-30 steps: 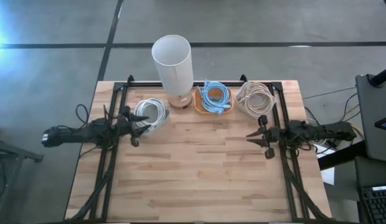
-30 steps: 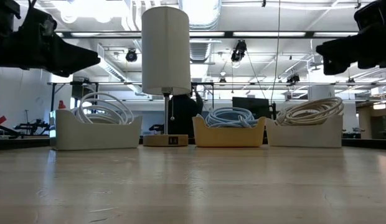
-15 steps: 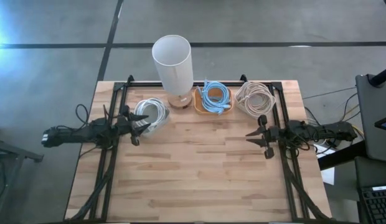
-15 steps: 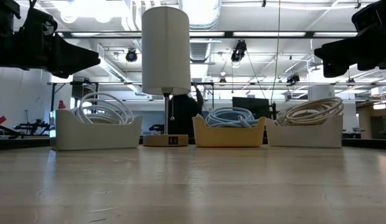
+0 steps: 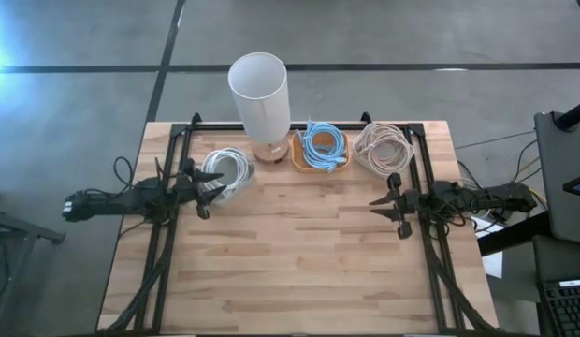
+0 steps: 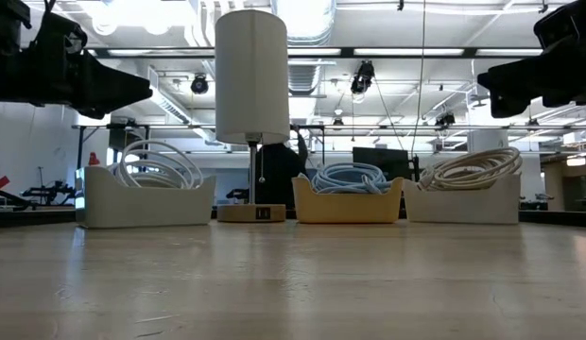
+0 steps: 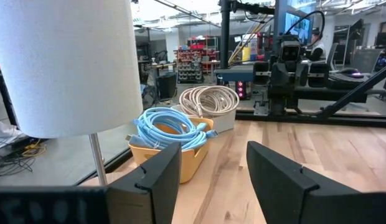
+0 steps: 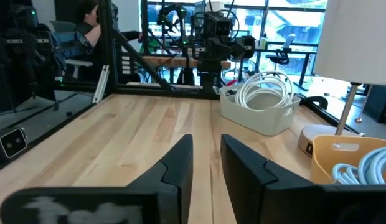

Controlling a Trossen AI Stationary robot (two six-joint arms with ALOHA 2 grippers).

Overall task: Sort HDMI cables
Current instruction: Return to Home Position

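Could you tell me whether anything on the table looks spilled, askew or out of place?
Nothing stands out. White coiled cables sit in the left white bin, light blue cables in the yellow bin, beige cables in the right white bin. The white-shaded lamp stands upright. Left claw and right claw are open, empty.

A robotics lab in an industrial hall: grey concrete floor point(image 5: 84, 37), exposed white ceiling ducts point(image 6: 307, 19), stocked shelving racks point(image 7: 193, 50) and black office chairs point(image 8: 279, 58).

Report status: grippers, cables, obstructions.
Left gripper open, right gripper open, both empty at table sides. White cables, blue cables, beige cables each binned. Lamp between bins, clear of arms.
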